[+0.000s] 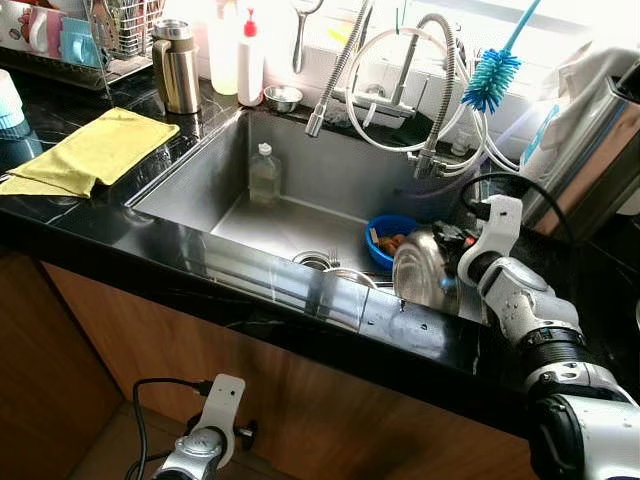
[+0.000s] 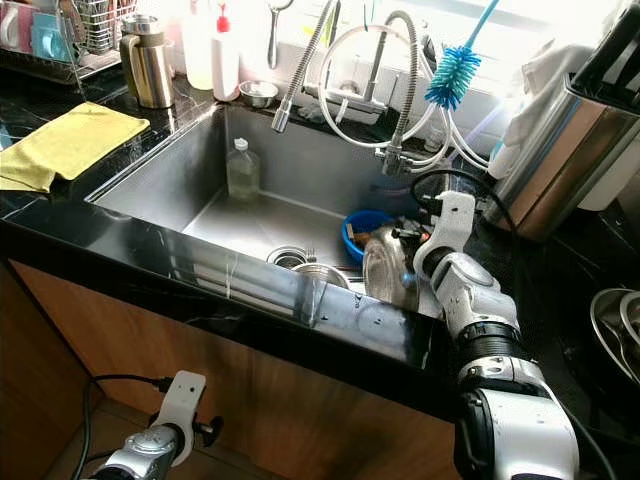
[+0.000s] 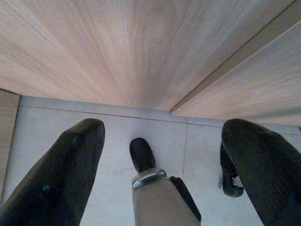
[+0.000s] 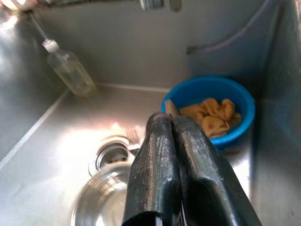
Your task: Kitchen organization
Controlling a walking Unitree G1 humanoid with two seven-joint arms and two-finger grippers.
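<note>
The right claw (image 4: 175,136) is down in the sink (image 1: 200,180), its 2 fingers clenched on the rim of a steel lid, above a steel bowl (image 4: 101,202) by the drain. The blue bowl (image 4: 211,110) sits just beyond. The left claw (image 3: 162,155) hangs released by the cabinet.

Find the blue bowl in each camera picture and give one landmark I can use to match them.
Left eye view: the blue bowl sits in the sink's far right corner, just beyond the right hand.
Right eye view: same corner, partly behind a steel lid.
Left wrist view: not in it; floor and cabinet wood.
Right wrist view: upper right, a tan cloth inside, past the shut fingers.
Shared landmark: the clear bottle standing at the sink's back wall.
</note>
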